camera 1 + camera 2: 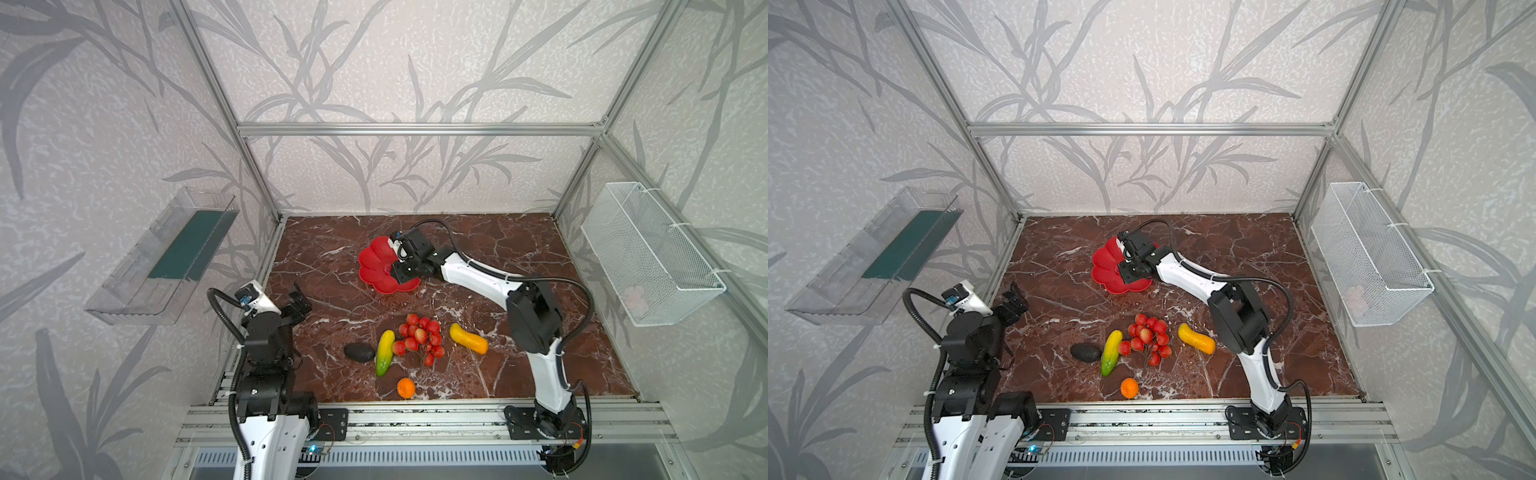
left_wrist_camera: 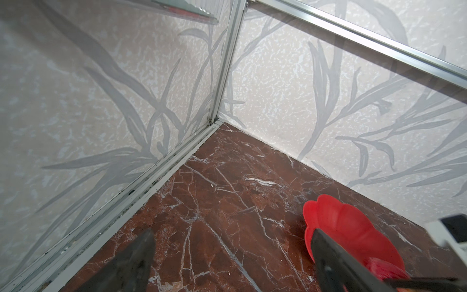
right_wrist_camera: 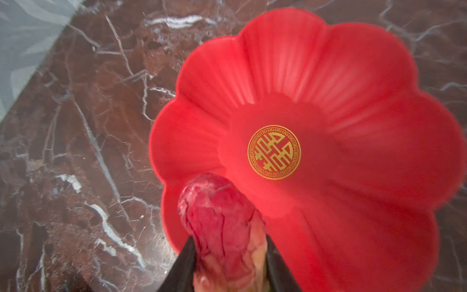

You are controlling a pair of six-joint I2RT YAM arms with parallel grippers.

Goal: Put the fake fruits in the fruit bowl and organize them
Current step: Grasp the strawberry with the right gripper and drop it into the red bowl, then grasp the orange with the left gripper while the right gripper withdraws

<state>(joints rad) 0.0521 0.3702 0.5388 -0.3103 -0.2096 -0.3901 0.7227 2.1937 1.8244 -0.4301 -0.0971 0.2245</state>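
The red scalloped fruit bowl [image 1: 374,266] [image 1: 1105,266] stands at the back middle of the marble table, also in the left wrist view [image 2: 348,227]. My right gripper [image 3: 228,242] [image 1: 394,269] is opening around a red-yellow peach [image 3: 222,217] over the bowl's rim [image 3: 328,75]; only a gold emblem [image 3: 274,152] shows inside. At the front lie a red berry cluster [image 1: 419,336], a yellow-green mango [image 1: 384,352], a dark avocado [image 1: 359,352], a small orange [image 1: 406,387] and a yellow-orange elongated fruit [image 1: 468,338]. My left gripper [image 1: 297,300] [image 2: 232,236] hangs open and holds nothing at the table's left edge.
A clear plastic tray [image 1: 162,257] hangs on the left wall and a white wire basket [image 1: 648,253] on the right wall. Aluminium frame posts and papered walls close in the table on three sides.
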